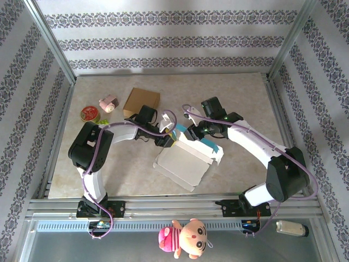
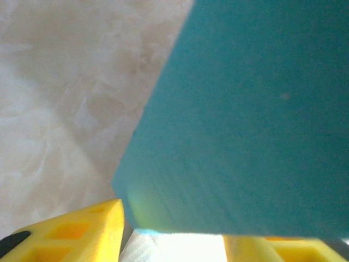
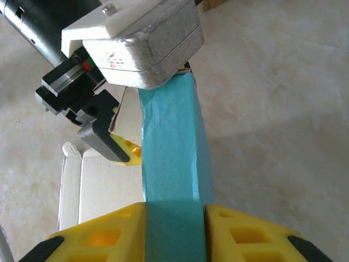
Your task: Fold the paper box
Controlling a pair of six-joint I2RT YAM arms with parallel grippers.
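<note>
Our right gripper (image 3: 174,212) is clamped on the teal flap (image 3: 173,147) of the paper box (image 1: 182,164), yellow fingers on either side. Our left gripper (image 2: 173,243) sits just left of that flap with white card between its fingers. Whether it actually clamps, we cannot tell. The box lies mostly flat at the middle of the table (image 1: 245,98), between the two arms. We judge tearing the main risk: if the arms pull apart or twist unevenly, the thin card may rip at the fold, or the flat body may slide and spoil the crease.
</note>
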